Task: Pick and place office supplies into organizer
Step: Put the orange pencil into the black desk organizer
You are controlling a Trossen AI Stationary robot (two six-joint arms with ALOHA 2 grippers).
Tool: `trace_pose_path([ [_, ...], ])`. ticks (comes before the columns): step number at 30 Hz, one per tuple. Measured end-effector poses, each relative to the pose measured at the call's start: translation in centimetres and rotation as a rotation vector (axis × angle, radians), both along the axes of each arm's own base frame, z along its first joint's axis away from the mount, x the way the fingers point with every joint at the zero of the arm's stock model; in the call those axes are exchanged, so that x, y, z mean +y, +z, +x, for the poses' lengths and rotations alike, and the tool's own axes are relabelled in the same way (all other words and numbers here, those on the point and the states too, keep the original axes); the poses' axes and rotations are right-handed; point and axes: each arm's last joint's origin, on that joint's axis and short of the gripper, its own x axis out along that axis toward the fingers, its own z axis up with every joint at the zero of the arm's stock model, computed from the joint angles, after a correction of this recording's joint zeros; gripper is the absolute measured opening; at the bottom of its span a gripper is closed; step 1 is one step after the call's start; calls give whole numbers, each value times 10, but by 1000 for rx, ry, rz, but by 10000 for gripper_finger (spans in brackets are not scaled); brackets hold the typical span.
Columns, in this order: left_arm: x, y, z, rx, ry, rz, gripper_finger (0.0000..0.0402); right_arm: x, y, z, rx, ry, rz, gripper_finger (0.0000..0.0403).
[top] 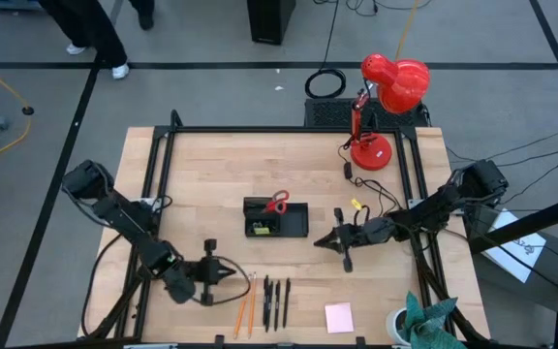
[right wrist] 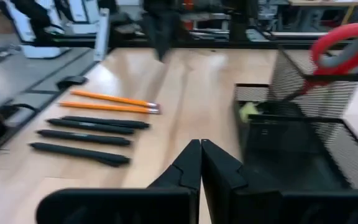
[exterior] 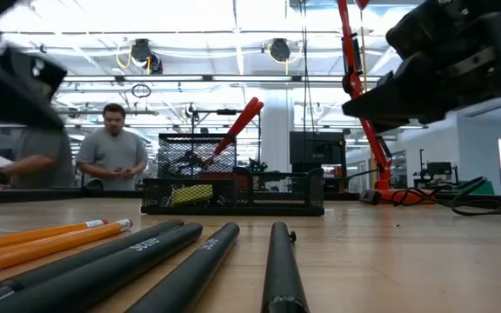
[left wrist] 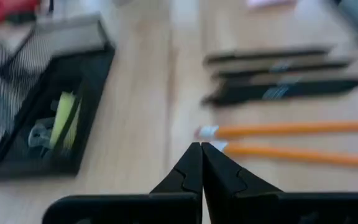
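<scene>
The black mesh organizer (top: 296, 225) stands mid-table, with red-handled scissors (top: 276, 202) upright in its tall section and a yellow piece (left wrist: 64, 118) in its low tray. Near the front edge lie two orange pencils (top: 244, 310), four black pens (top: 276, 302) and a pink sticky-note pad (top: 338, 317). My left gripper (top: 232, 274) hovers shut just beyond the pencils' eraser ends (left wrist: 207, 132), holding nothing. My right gripper (top: 319, 241) is shut and empty, next to the organizer's right end (right wrist: 291, 149).
A red desk lamp (top: 386, 97) stands at the far right with cables (top: 371, 189) trailing toward my right arm. Black frame rails (top: 158, 174) border the table. A teal thing (top: 424, 325) sits at the near right corner. A person (exterior: 111, 152) stands beyond the table.
</scene>
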Motion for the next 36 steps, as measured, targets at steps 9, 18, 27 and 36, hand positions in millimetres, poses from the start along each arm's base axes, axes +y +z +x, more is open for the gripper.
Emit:
trace_pose_path([
  [9,-21,22,-5,-245,7,-30,3,-11,33,-6,-142,-22,-32,1],
  [18,-39,42,-3,-212,80,-74,2,-8,51,-23,-142,4,-91,1],
  [27,-63,85,12,-28,183,-198,1,-8,47,-23,-101,7,-102,0],
  [36,-102,97,54,343,333,-342,1,-8,45,-24,-78,11,-109,0],
])
